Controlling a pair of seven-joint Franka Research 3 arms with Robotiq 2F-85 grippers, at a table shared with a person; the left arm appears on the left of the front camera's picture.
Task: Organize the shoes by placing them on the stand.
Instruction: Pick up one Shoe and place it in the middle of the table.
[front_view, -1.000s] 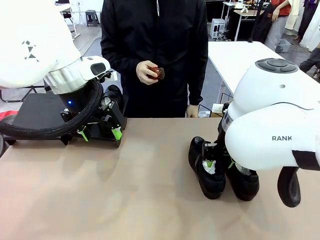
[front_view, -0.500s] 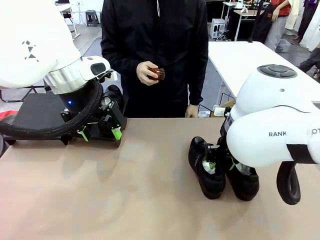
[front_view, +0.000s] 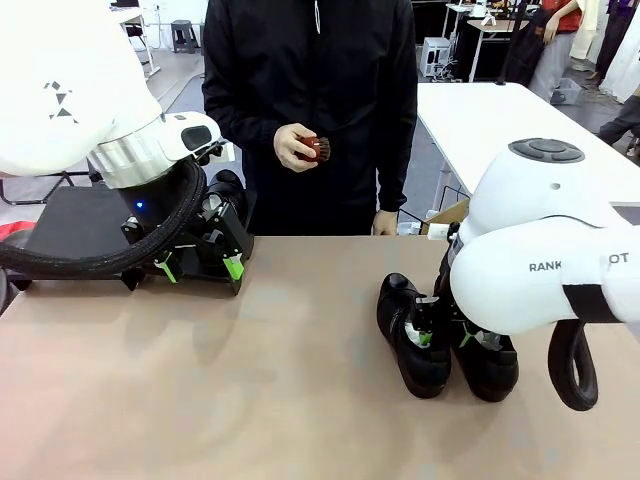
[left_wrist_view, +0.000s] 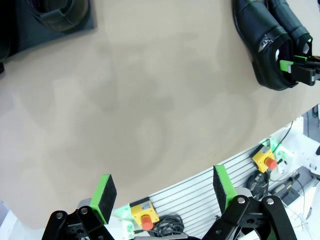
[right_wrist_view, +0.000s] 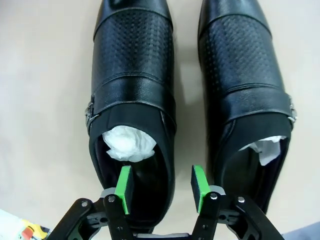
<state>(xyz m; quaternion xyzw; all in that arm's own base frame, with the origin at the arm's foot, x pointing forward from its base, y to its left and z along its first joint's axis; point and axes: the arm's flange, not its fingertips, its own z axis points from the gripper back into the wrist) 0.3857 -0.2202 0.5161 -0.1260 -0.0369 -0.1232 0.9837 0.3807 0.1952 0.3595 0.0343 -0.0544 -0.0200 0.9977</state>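
Observation:
Two glossy black shoes stand side by side right of the table's middle, one on the left and one on the right, both stuffed with white paper. My right gripper is down at the left shoe's heel. In the right wrist view it is open, one pad inside that shoe and the other in the gap beside its neighbour, with the shoe's side wall between them. The black stand sits at the far left. My left gripper hangs open just in front of it, holding nothing.
A person in black stands at the far edge, one hand holding a small dark object, the other by the table edge. In the left wrist view the stand's corner carries what looks like another shoe. Bare tabletop lies between the arms.
The right arm's upper body has sunk and shifted a little, while its gripper stays at the shoe's heel. The left arm and the shoes have not moved.

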